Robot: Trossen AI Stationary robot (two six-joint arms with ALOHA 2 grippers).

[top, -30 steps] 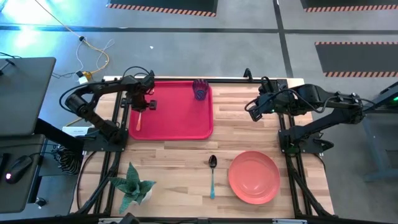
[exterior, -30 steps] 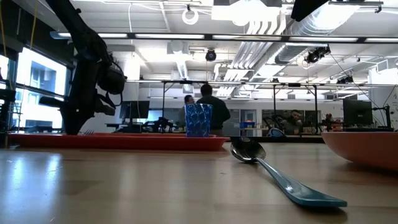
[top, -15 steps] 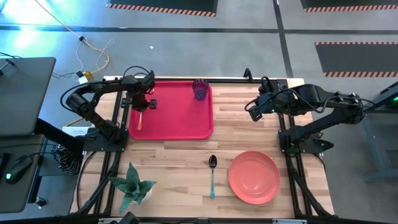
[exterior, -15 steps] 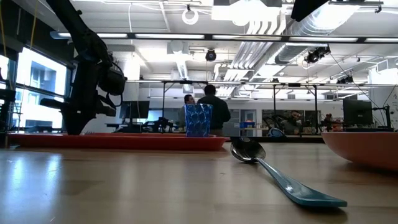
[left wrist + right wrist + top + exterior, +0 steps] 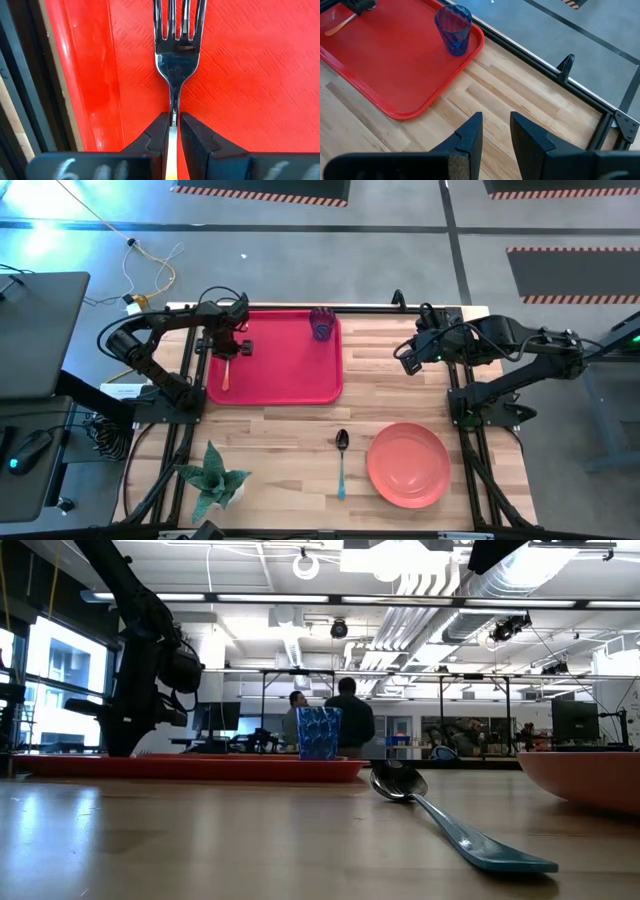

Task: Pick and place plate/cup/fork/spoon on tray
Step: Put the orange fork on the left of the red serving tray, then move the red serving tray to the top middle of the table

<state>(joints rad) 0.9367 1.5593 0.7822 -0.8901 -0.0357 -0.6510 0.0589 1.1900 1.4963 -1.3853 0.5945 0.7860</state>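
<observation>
The red tray (image 5: 290, 375) lies at the table's far left. The dark blue cup (image 5: 321, 324) stands upright in its far right corner, also in the low view (image 5: 319, 733). My left gripper (image 5: 226, 352) is down at the tray's left part, shut on the orange-handled fork (image 5: 224, 375). The spoon (image 5: 341, 460) with its light-blue handle and the salmon-pink plate (image 5: 407, 465) lie on the bare wood near the front edge. My right gripper (image 5: 407, 360) hangs open and empty above the table, right of the tray. My left gripper pinches the fork's slim neck (image 5: 173, 112) between its two fingers, just where the metal meets the orange handle. The fingers point down from above and stand across the fork. The fork lies level low over the tray floor, tines toward the far edge; whether it rests there, I cannot tell.
A green leafy ornament (image 5: 212, 480) sits at the near left corner. Black frame rails (image 5: 185, 380) run along the table's left, right and far sides. Bare wood lies between the tray and the plate. People stand in the room beyond the table.
</observation>
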